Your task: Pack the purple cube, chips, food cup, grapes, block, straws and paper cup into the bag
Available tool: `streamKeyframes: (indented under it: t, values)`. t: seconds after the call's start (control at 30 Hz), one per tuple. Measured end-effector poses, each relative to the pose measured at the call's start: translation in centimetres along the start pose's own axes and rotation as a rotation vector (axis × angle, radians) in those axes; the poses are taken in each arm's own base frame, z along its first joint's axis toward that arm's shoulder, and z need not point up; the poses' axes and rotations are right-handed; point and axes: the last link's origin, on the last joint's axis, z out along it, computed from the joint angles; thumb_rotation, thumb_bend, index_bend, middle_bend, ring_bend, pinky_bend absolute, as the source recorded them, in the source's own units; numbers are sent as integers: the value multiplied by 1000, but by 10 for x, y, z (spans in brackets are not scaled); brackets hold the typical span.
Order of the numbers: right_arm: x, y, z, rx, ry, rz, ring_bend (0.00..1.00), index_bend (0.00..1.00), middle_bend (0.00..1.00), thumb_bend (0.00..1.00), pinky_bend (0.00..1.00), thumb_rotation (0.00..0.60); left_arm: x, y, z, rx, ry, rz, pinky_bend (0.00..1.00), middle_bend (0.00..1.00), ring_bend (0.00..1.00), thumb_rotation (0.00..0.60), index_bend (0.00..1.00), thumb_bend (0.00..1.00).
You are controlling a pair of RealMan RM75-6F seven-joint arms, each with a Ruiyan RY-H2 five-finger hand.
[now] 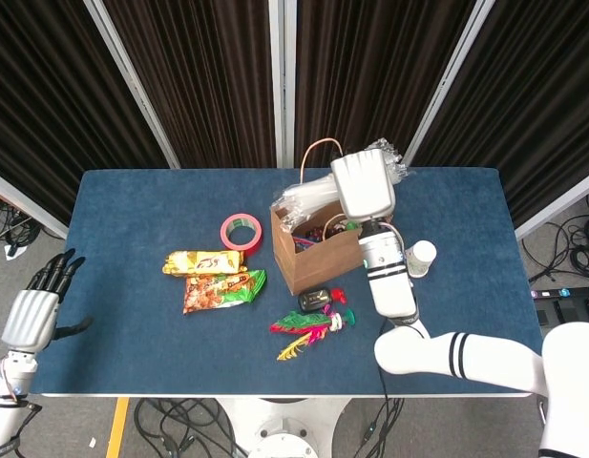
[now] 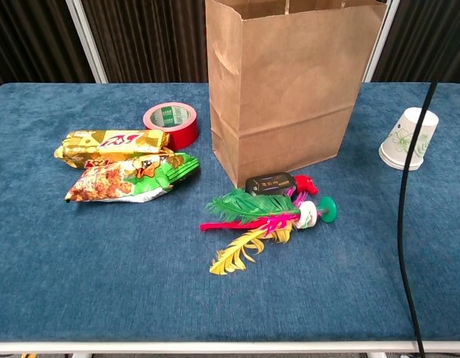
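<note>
Straws [image 1: 308, 198] over bag [image 1: 318, 256], my right hand [image 1: 363, 186] grasping them.
Left hand [image 1: 31, 310] released, fingers apart, off table's left; paper cup [image 2: 408, 139] right of bag.

Brown bag [image 2: 289, 89], red tape roll [image 2: 172, 123], white floral-print paper cup [image 2: 408, 139], blue table [image 2: 88, 253]

Right hand [image 1: 363, 183] grip on straws [image 1: 308, 198] unclear, bag [image 2: 289, 82] top cropped in chest view, contents indistinct

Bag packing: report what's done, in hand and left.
Done: the bag already holds some items, too jumbled to name. In hand: the right hand holds the bundle of straws over its opening. Left: the paper cup and chips still lie on the table.
</note>
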Motion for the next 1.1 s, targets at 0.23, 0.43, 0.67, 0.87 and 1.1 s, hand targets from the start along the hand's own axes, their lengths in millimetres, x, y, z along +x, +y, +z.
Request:
streamKeyframes:
  t: [0.23,0.43,0.67,0.87,1.1]
  values:
    - [-11,-1,-1,14,-17,1,861,717,613,79,878,600,0,0,2,3,-2,2,196,87,35,600,114,84]
    - [-14,0,-3,27,-42,-2,858,616,576,5,878,600,-1,1,3,1,-1,0,196,88,35,600,114,84]
    - [-7,-1,-1,36,1,3,858,593,571,18,878,600,1,-1,1,5,3,-2,196,88,35,600,114,85]
    - [1,7,1,32,52,-78,858,608,571,32,878,600,0,0,3,1,3,-6,196,88,35,600,114,84]
    - [4,19,4,60,113,-247,858,620,571,36,878,600,0,0,4,0,3,-7,196,87,35,600,114,83]
